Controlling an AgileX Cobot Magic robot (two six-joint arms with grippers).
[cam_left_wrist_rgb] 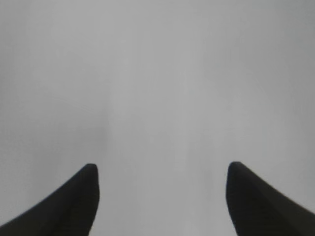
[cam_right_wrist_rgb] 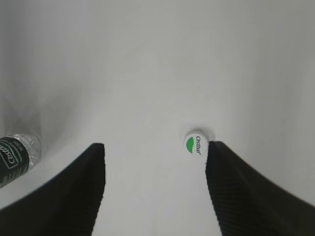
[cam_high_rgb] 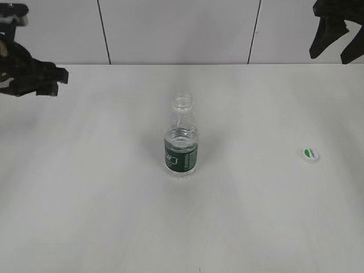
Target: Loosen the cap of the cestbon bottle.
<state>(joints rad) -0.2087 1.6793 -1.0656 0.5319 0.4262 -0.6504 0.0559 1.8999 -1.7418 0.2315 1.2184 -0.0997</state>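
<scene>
The cestbon bottle (cam_high_rgb: 182, 142) stands upright mid-table, clear with a dark green label, and its neck is bare and uncapped. The cap (cam_high_rgb: 310, 154), white with a green patch, lies flat on the table far to the bottle's right. My right gripper (cam_high_rgb: 331, 56) hangs open high at the back right. In the right wrist view the cap (cam_right_wrist_rgb: 195, 144) sits on the table below, just beside the right finger, between the open gripper's (cam_right_wrist_rgb: 155, 147) fingers; the bottle (cam_right_wrist_rgb: 15, 157) shows at the left edge. My left gripper (cam_high_rgb: 60, 77) is at the far left, open (cam_left_wrist_rgb: 162, 169) and empty.
The white table (cam_high_rgb: 102, 216) runs back to a white panelled wall (cam_high_rgb: 170, 28). Only the bottle and the cap rest on it.
</scene>
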